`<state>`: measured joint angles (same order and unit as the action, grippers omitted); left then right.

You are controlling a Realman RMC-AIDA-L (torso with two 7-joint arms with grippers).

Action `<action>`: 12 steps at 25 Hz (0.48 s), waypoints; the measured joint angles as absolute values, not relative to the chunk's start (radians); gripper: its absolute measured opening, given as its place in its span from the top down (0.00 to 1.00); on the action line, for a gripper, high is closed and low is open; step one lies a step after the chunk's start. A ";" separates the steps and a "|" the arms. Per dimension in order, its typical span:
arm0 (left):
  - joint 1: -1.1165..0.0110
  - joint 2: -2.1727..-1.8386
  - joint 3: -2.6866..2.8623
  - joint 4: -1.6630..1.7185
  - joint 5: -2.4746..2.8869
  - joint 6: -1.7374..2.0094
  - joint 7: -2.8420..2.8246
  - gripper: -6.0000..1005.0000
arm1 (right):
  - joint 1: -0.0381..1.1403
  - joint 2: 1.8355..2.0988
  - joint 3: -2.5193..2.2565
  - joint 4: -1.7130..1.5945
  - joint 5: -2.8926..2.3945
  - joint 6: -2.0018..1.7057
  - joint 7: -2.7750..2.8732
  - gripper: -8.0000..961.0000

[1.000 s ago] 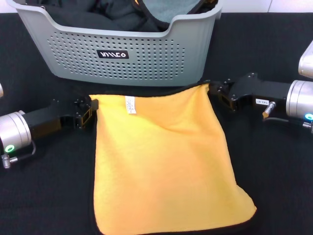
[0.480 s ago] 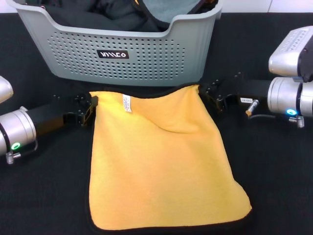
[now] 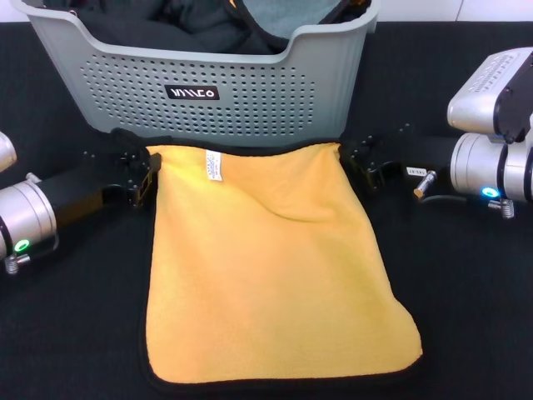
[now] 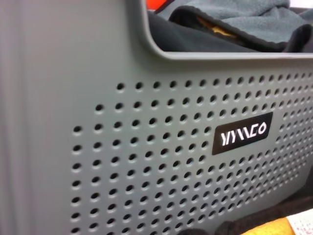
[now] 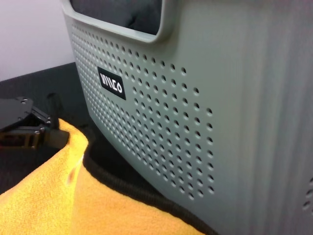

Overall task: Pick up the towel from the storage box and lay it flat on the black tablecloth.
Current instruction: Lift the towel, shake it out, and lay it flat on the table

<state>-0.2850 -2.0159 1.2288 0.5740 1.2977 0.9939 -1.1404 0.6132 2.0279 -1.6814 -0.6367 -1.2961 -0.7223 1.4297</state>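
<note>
- while it lies spread across the middle of the head view, the bright yellow-orange fleecy towel rests on the plain matte black tablecloth, just below the light grey perforated plastic storage box.
- the left gripper, at left centre, pinches the towel's upper left corner between its jaws.
- the right gripper, at right centre, pinches the upper right corner.
- a small white sewn label sits near the towel's top edge.
</note>
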 joint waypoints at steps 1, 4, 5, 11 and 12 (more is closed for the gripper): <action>-0.280 -2.019 1.229 0.580 1.297 0.994 -1.131 0.98 | 0.613 2.028 -1.688 -0.640 -1.293 -0.714 1.430 0.88; -0.275 -2.024 1.229 0.586 1.298 0.993 -1.113 0.98 | 0.605 2.028 -1.720 -0.661 -1.291 -0.684 1.430 0.88; -0.274 -2.025 1.229 0.587 1.299 0.992 -1.110 0.98 | 0.602 2.028 -1.734 -0.672 -1.291 -0.675 1.430 0.88; -0.263 -2.032 1.207 0.588 1.304 0.970 -1.097 0.98 | 0.586 2.028 -1.835 -0.744 -1.294 -0.567 1.458 0.88; -0.260 -2.033 1.204 0.588 1.304 0.969 -1.091 0.98 | 0.585 2.028 -1.843 -0.747 -1.297 -0.556 1.464 0.88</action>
<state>-0.2605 -2.0327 1.2036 0.5884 1.3040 0.9693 -1.0906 0.5853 2.0279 -1.8434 -0.7473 -1.2967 -0.5558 1.4642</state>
